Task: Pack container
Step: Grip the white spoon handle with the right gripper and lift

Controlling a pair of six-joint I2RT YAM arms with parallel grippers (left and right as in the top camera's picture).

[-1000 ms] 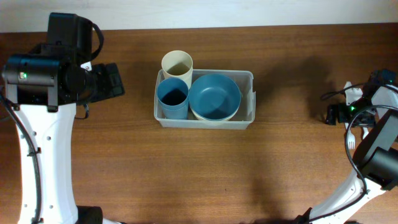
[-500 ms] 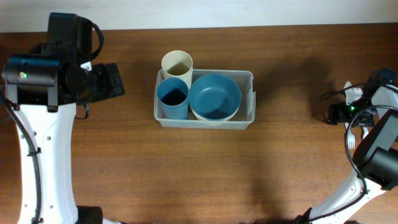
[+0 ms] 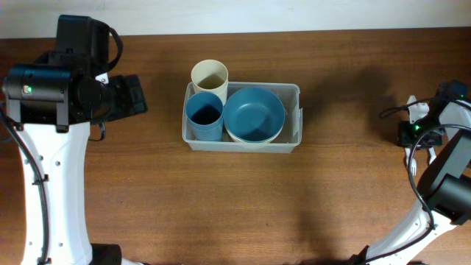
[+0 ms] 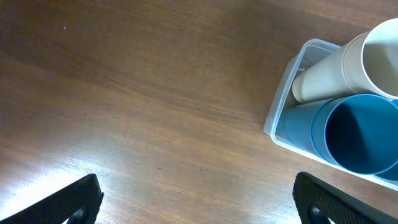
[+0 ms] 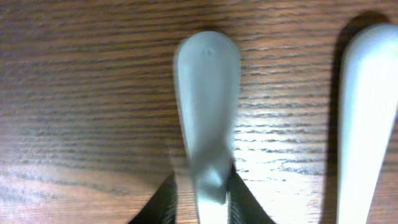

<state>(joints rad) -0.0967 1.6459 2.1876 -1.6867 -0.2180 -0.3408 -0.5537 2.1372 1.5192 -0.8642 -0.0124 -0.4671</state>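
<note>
Closest in, the right wrist view shows the right gripper (image 5: 202, 199) with its jaws drawn nearly together on the handle of a white utensil (image 5: 207, 93), a dark finger (image 5: 157, 210) pressed against each side of it. The handle's rounded end lies on the brown wooden worktop (image 5: 74, 93). A second white utensil (image 5: 367, 124) lies just beside it to the right, apart from the jaws. Which kind of utensil is gripped cannot be told from here. In the left wrist view the left gripper (image 4: 198, 202) hangs above bare wood with its jaws spread wide and nothing between them, its fingertips (image 4: 68, 202) at the two lower corners. Beyond them sits the container (image 4: 278, 109), a clear tub in the middle of the worktop, well apart from both arms. A blue cup (image 4: 357, 134) stands upright at its left end. A cream cup (image 4: 336, 71) is in the corner behind it, tilted, with its mouth reaching out over the rim. From overhead, a blue bowl (image 3: 254, 112) fills most of the tub's right part, nested in a cream bowl (image 3: 256, 140) whose edge shows below it.
</note>
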